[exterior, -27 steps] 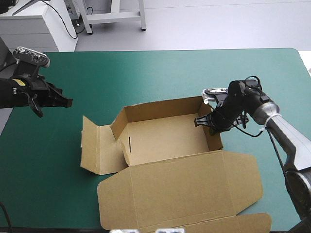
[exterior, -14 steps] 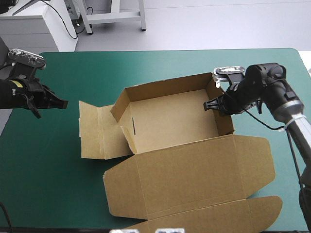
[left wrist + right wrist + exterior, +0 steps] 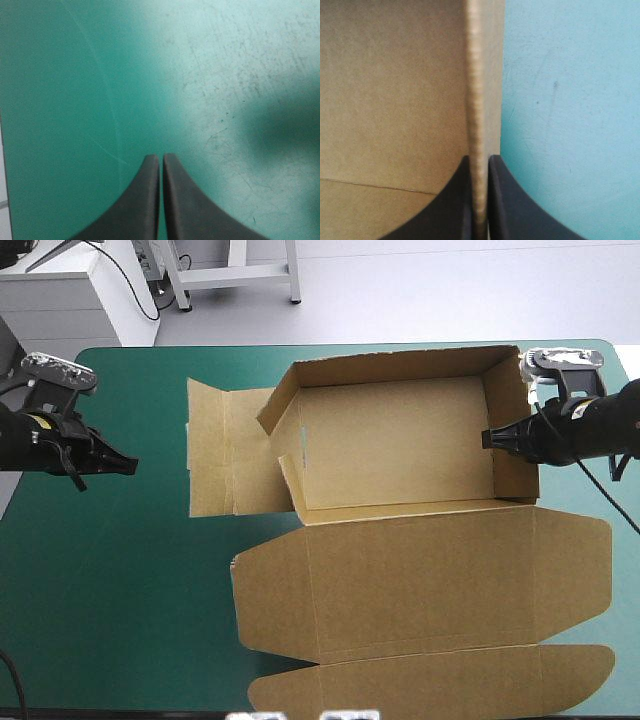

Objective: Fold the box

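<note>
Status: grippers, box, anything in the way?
Right gripper shut on the box, right wall. Left gripper shut, empty, over teal-green cover. Walls raised, left flap and lid flat. Nothing blocking.

Bright even light; soft shadows

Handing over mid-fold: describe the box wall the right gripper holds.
Over the teal-green table, find the brown box, its lid spread toward the near edge. The wall is its upright right end, the only one with the right gripper shut on its rim.
</note>
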Motion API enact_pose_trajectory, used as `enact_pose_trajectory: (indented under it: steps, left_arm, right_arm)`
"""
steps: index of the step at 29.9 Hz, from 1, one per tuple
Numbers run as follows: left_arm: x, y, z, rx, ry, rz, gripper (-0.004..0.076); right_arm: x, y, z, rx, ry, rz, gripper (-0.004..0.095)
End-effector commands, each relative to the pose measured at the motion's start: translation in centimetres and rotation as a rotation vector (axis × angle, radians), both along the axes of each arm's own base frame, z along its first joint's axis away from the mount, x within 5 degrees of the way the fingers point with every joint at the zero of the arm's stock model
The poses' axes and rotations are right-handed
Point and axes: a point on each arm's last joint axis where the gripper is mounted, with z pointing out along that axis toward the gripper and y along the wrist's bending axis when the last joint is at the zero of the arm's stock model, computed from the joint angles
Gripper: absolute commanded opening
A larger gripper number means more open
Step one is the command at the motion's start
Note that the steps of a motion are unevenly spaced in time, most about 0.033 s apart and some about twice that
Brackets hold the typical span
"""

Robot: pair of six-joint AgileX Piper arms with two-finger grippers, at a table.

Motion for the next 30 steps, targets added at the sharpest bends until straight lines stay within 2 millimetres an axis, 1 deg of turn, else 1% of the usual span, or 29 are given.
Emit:
enact_pose_trajectory:
  steps: [1, 3, 7, 10, 13, 15, 19, 23, 30]
  left_arm:
    - [0.3, -0.6, -0.6, -0.068, -0.08, 0.001, 0.0006]
    - [0.9, -1.0, -1.9, -0.129, -0.084, -0.002, 0.0006]
    - [2.2, -2.7, -4.5, -0.344, -0.067, -0.062, 0.0006]
    - [2.9, -3.9, -5.8, -0.484, -0.047, -0.136, 0.0006]
    - [3.5, -4.9, -6.4, -0.62, -0.011, -0.176, 0.0006]
    - [3.7, -5.3, -6.5, -0.687, 0.011, -0.184, 0.0006]
    - [3.8, -6.0, -6.3, -0.75, 0.01, -0.272, 0.0006]
    - [3.5, -6.7, -5.4, -0.847, -0.018, -0.355, 0.0006]
    - [2.3, -7.7, -4.0, -1.014, -0.012, -0.515, 0.0006]
  right_arm:
    - [-1.3, 0.3, 1.8, 0.061, -0.056, 0.023, -0.002]
    - [-1.3, 0.5, 1.8, 0.078, -0.058, 0.039, -0.002]
    - [-1.2, 0.6, 1.9, 0.089, -0.067, 0.042, -0.002]
    - [-1.2, 0.6, 1.9, 0.086, -0.067, 0.047, -0.002]
    - [-1.2, 0.6, 1.9, 0.088, -0.067, 0.048, -0.002]
    - [-1.1, 0.6, 1.8, 0.088, -0.065, 0.048, -0.002]
    - [-1.1, 0.8, 1.9, 0.108, -0.07, 0.054, -0.002]
    - [-0.7, 0.8, 1.6, 0.108, -0.057, 0.054, -0.002]
    - [0.2, 0.8, 0.9, 0.095, -0.032, 0.049, -0.0017]
